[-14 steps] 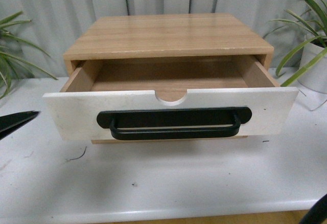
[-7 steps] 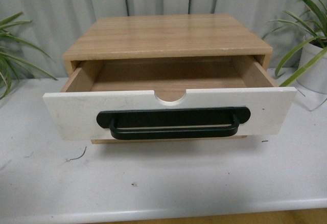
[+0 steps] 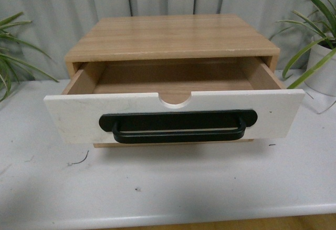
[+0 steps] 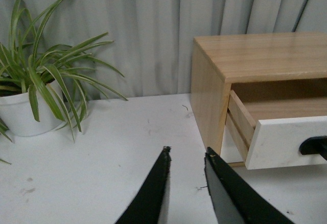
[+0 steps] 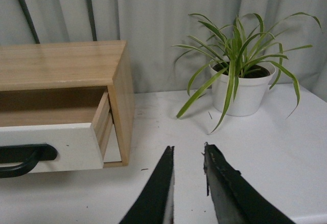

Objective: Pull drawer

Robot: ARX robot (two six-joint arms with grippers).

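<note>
The drawer (image 3: 73, 117) stands pulled well out of its wooden cabinet (image 3: 173, 35); its white front carries a wide black bar handle (image 3: 178, 126) and a half-round notch in the top edge, and its inside looks empty. Neither arm shows in the front view. In the left wrist view my left gripper (image 4: 188, 153) is open over the white table, apart from the drawer's left corner (image 4: 278, 142). In the right wrist view my right gripper (image 5: 188, 150) is open too, off the drawer's right end (image 5: 66, 144), holding nothing.
A potted spider plant (image 3: 320, 41) stands at the right of the cabinet and another (image 3: 10, 56) at the left, both on the white table (image 3: 173, 183). A grey curtain hangs behind. The table's front edge runs along the bottom of the front view.
A second ago the tips of both arms showed at the front view's left edge and bottom right corner; both have drawn back out of that view. The drawer has not moved.
</note>
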